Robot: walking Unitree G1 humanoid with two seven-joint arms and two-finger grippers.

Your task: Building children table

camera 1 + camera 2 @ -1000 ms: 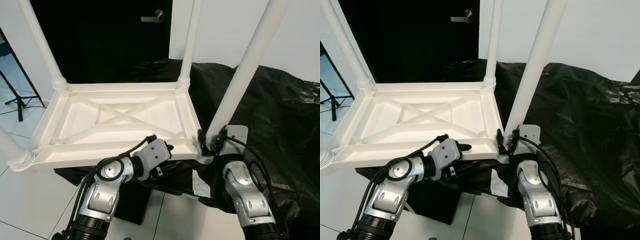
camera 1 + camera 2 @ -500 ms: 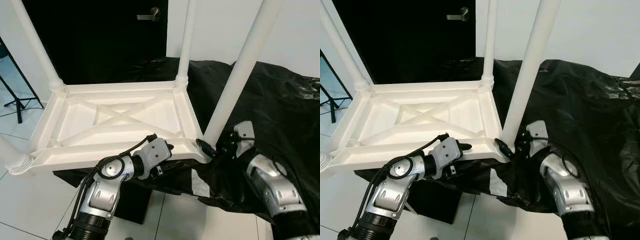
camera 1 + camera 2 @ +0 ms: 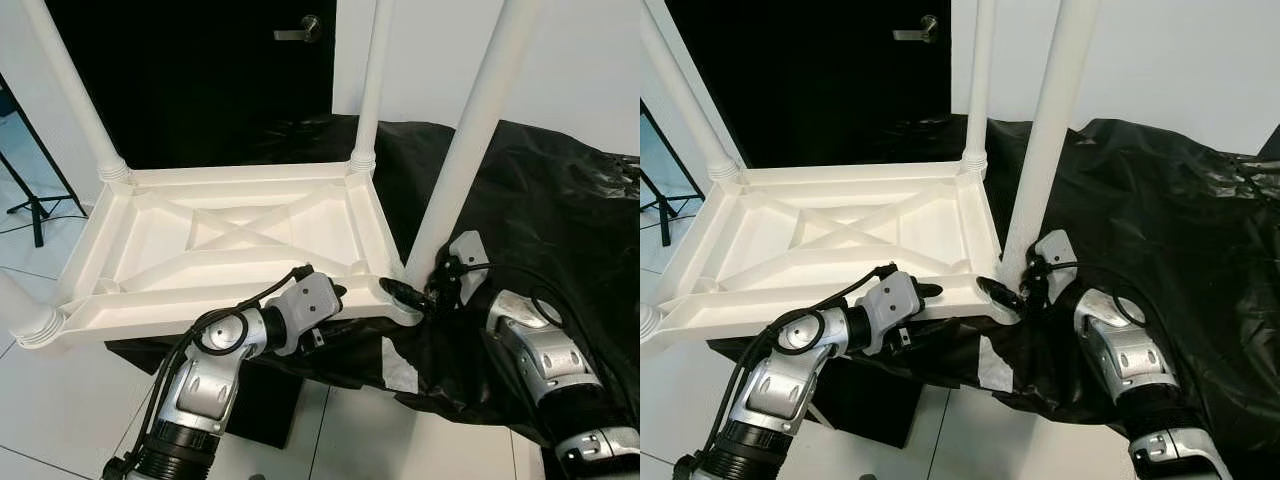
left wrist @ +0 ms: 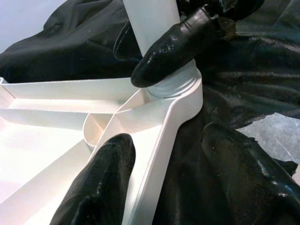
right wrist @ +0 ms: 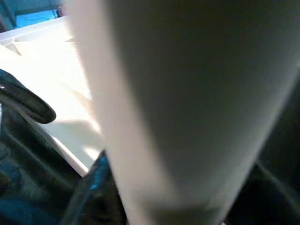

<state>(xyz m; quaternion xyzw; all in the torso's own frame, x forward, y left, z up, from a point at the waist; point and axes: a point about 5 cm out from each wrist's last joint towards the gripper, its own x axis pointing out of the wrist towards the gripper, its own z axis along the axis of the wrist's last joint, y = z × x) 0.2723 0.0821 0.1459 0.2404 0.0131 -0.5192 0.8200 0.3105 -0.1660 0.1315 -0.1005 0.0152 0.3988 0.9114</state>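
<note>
I saw the white table (image 3: 235, 245) lying upside down on a black sheet (image 3: 560, 220), its ribbed underside facing up and its legs standing upward. All positions below are given relative to that table. The left gripper (image 4: 173, 187) sat at the near rim, close to the near right corner — its fingers (image 4: 101, 183) were spread, one over the inside of the rim, the other outside it, not pressing it. The right gripper (image 3: 410, 295) was at the near right corner, its fingers closed around the base of the leg (image 3: 470, 130) standing there, just above the socket collar. One right fingertip (image 4: 176, 44) lay against that leg in the left wrist view. Behind the far side stood a dark door (image 3: 200, 70); beyond the left edge, a tripod (image 3: 35, 195) stood on the floor.
</note>
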